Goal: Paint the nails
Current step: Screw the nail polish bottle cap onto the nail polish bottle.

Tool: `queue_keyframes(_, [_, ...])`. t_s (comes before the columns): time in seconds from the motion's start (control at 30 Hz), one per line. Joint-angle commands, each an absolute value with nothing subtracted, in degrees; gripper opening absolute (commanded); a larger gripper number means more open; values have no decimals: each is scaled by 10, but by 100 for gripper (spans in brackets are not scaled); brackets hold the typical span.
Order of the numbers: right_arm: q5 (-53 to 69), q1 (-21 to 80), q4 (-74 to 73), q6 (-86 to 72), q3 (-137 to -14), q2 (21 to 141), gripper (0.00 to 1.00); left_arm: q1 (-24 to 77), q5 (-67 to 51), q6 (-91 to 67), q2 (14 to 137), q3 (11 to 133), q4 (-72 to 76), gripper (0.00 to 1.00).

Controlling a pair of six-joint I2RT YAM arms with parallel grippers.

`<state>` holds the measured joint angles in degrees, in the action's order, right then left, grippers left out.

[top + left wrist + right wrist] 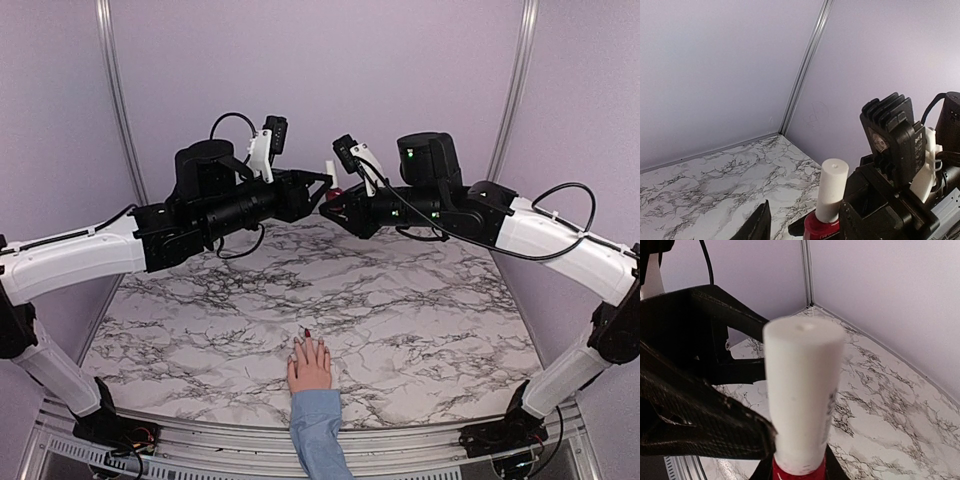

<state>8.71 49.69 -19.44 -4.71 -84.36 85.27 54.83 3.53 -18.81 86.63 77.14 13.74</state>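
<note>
A pale pink hand (pixel 310 366) with a light blue sleeve (pixel 318 432) lies flat at the near table edge. One nail (pixel 307 333) looks dark red; the other nails are too small to tell. At the back centre, my right gripper (pixel 342 207) is shut on the dark red polish bottle (pixel 337 193), and its white cap (pixel 802 395) points up between my fingers. My left gripper (pixel 322 188) is open right next to the cap (pixel 832 190). One left finger (pixel 760 225) shows to the left of the bottle; the other shows to its right.
The marble table (pixel 420 300) spreads between the grippers and the hand. Lilac walls with metal corner posts (pixel 118 95) close in the back and sides. The right wrist camera (pixel 888 135) sits close to my left gripper.
</note>
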Motion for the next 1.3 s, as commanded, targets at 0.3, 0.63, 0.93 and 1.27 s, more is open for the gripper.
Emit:
queue_keyframes(0.3, [83, 508, -200, -45, -854, 865, 0, 552, 24, -193, 900, 826, 121, 33])
queue_keyframes(0.63, [95, 508, -211, -32, -872, 857, 0, 552, 4, -203, 896, 822, 112, 0])
queue_keyframes(0.93, [242, 507, -180, 23, -877, 835, 0, 545, -92, -208, 861, 789, 130, 0])
queue_keyframes(1.27, [390, 507, -170, 52, -908, 827, 0, 523, -279, -199, 832, 743, 184, 0])
